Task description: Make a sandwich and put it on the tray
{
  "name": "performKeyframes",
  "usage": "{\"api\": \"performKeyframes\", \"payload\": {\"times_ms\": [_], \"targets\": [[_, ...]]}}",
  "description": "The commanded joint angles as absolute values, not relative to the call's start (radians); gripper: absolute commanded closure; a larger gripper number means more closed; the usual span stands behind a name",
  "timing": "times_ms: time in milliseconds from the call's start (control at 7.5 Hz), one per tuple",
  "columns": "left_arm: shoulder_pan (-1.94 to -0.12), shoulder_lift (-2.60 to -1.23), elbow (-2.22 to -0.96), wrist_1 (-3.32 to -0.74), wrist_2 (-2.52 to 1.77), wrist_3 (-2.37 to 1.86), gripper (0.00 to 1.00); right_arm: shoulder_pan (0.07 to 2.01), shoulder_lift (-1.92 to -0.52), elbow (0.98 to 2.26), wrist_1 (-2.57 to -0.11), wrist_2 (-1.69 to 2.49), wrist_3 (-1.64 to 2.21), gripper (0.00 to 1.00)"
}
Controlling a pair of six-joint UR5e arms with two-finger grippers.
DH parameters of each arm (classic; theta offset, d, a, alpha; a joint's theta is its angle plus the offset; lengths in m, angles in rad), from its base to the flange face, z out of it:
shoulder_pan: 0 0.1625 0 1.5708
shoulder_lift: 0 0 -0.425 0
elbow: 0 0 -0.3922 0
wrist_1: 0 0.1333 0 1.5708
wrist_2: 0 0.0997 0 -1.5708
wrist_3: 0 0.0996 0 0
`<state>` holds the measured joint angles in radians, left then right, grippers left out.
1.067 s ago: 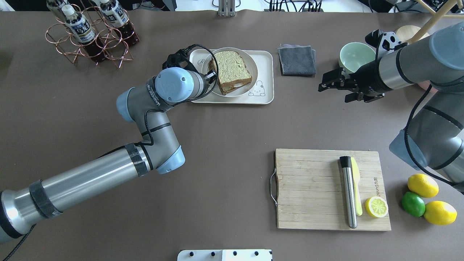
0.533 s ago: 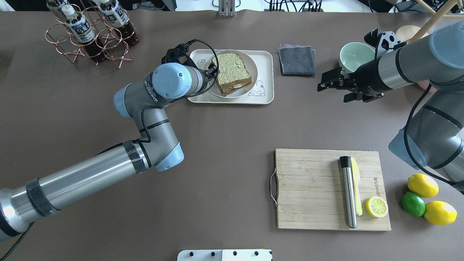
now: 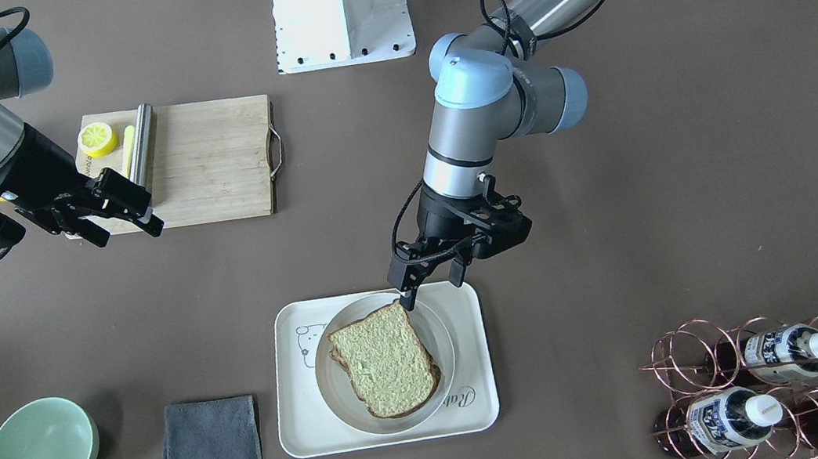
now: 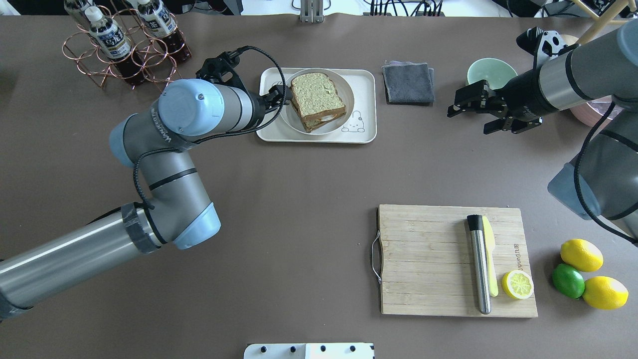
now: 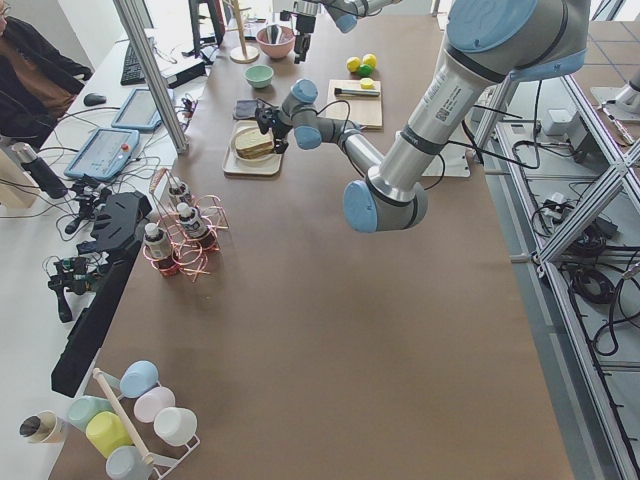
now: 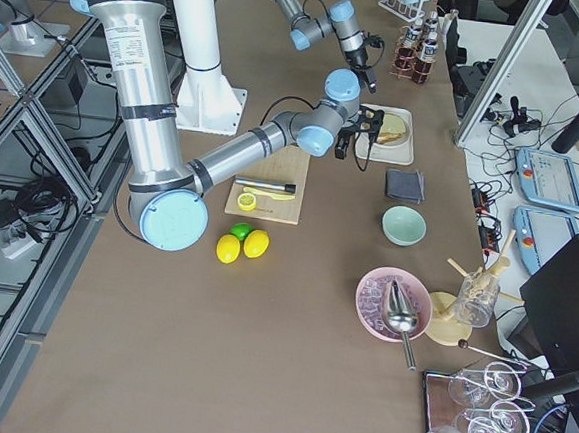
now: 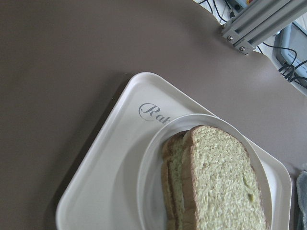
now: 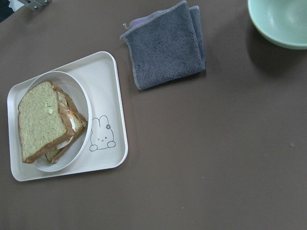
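The sandwich [image 4: 317,101], pale bread with brown crusts and egg white showing at its edge, lies on a round white plate [image 4: 346,89]. The plate stands on the cream tray [image 4: 361,82] at the far middle of the table. My left gripper [image 4: 279,94] is open and empty, raised over the plate's rim beside the sandwich; in the front view [image 3: 430,290] it touches nothing. The left wrist view shows the sandwich [image 7: 216,182] and the tray [image 7: 110,163] below it. My right gripper [image 4: 467,123] is open and empty, in the air to the right of the tray.
A grey cloth [image 4: 408,82] and a green bowl [image 4: 488,75] lie right of the tray. A bottle rack [image 4: 124,45] stands far left. A cutting board [image 4: 428,259] near right carries a steel rod, a yellow knife and a lemon half. Two lemons and a lime [image 4: 568,280] lie beside it.
My left arm has risen, so its gripper is now higher over the plate's rim. My right gripper has drifted slightly right. The sandwich, plate and tray stay put.
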<state>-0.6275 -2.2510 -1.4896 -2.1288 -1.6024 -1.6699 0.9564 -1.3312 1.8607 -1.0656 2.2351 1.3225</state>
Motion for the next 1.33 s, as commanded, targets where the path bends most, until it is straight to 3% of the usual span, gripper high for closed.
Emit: {"api": "performKeyframes", "payload": {"times_ms": [0, 1200], "targets": [[-0.627, -2.052, -1.707, -2.103, -1.595, -1.275, 0.02, 1.0, -1.356, 1.871, -1.065, 2.237, 1.277, 0.0], [-0.735, -1.919, -1.761, -2.109, -1.661, -1.197, 0.02, 1.167, -1.541, 1.838, -1.068, 2.135, 0.931, 0.0]]}}
